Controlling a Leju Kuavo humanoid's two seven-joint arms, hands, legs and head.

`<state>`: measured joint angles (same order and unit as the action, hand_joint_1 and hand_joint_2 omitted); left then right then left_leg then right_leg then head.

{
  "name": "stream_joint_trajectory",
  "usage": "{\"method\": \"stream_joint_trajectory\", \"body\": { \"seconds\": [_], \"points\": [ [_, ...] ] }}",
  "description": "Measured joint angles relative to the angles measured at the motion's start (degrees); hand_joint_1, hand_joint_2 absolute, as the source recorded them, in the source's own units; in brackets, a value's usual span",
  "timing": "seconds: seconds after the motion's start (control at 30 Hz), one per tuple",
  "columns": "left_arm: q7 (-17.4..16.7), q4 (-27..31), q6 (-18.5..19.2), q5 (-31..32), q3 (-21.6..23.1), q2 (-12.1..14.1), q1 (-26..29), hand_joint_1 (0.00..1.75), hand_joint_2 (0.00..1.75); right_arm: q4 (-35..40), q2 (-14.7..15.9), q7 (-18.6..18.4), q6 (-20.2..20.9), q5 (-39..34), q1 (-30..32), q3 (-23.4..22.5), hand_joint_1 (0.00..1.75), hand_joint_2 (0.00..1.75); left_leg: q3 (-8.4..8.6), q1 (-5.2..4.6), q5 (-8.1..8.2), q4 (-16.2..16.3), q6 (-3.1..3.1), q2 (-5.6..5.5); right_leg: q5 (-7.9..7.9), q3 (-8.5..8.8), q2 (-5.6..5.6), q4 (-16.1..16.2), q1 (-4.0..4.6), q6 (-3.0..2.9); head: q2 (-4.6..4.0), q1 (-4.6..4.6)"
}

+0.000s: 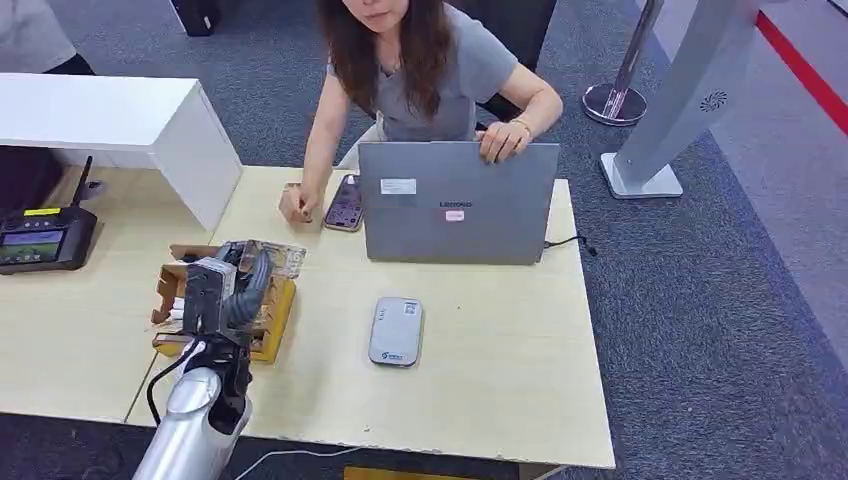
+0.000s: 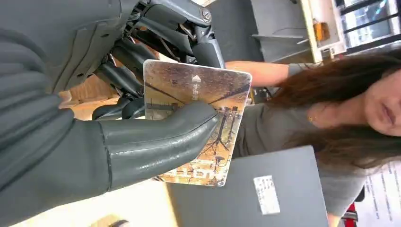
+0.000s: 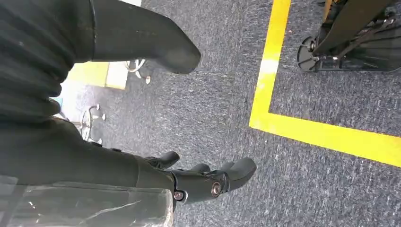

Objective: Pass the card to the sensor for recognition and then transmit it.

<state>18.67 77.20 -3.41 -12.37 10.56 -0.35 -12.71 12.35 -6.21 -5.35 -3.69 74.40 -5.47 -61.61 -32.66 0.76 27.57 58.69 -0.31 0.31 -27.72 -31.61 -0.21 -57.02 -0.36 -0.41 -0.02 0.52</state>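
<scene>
- Spanning the frame, a pale wooden table (image 1: 480, 380) carried a grey laptop (image 1: 457, 203), lid toward the robot; a person (image 1: 425, 70) sat behind it, one hand on the lid
- Left hand (image 1: 222, 292) was raised over a yellow box (image 1: 272, 320) at the table's left, thumb pressing the card (image 2: 198, 120) against the fingers
- Right hand (image 3: 156, 156) hung over grey carpet (image 3: 307, 189), fingers loosely apart, holding nothing
- Grey sensor (image 1: 396, 331) lay flat in front of the laptop, apart from the card

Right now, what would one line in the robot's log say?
left hand: holds card above table | right hand: hanging, open | sensor: on table, untouched
</scene>
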Motion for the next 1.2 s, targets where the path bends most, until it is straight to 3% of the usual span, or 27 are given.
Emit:
{"method": "stream_joint_trajectory", "body": {
  "seconds": [0.4, 0.83, 0.93, 1.03, 1.2],
  "points": [
    [-2.4, -5.1, 5.7, -8.4, -0.4, 0.0, 0.2, 1.75, 1.75, -0.2, 0.0, -0.1, 0.0, 0.3, -0.2, 0.9, 0.00, 1.75, -0.01, -0.01, 0.00, 0.0, 0.00, 0.00, 0.00, 0.01, 0.00, 0.0, 0.00, 0.00, 0.00, 0.00],
    [-2.5, -10.1, 6.0, -9.4, -1.1, 0.0, -0.6, 1.75, 1.75, -0.3, -0.2, -0.7, 0.1, 0.7, -0.3, 1.7, 0.00, 1.75, -0.01, -0.01, 0.00, 0.0, 0.00, -0.03, 0.00, 0.02, -0.02, 0.0, 0.00, 0.00, 0.00, 0.00],
    [-1.9, -11.0, 4.7, -7.6, -1.3, 0.0, -1.2, 1.75, 1.75, -0.3, -0.3, -0.7, 0.2, 1.1, -0.4, 1.7, 0.00, 1.75, 0.00, -0.01, -0.01, 0.0, 0.00, -0.03, 0.00, 0.03, -0.02, 0.0, 0.00, 0.00, 0.00, 0.00],
    [0.8, -11.9, 2.7, -1.8, -1.2, 0.0, -1.5, 1.75, 1.75, -0.3, -0.3, -0.8, 0.3, 1.1, -0.4, 1.9, 0.00, 1.75, 0.01, 0.00, -0.02, 0.0, 0.00, -0.01, 0.01, 0.01, 0.00, 0.0, 0.00, 0.00, 0.00, 0.00],
    [1.9, -11.3, 4.0, 4.1, 0.5, -0.2, -2.4, 1.75, 1.75, -0.4, -0.3, -0.9, 0.9, 1.1, -0.5, 2.7, 0.00, 1.75, 0.00, 0.00, -0.02, 0.0, 0.00, -0.04, 0.01, 0.01, -0.03, 0.0, 0.00, 0.00, 0.00, 0.00]
  ]
}}
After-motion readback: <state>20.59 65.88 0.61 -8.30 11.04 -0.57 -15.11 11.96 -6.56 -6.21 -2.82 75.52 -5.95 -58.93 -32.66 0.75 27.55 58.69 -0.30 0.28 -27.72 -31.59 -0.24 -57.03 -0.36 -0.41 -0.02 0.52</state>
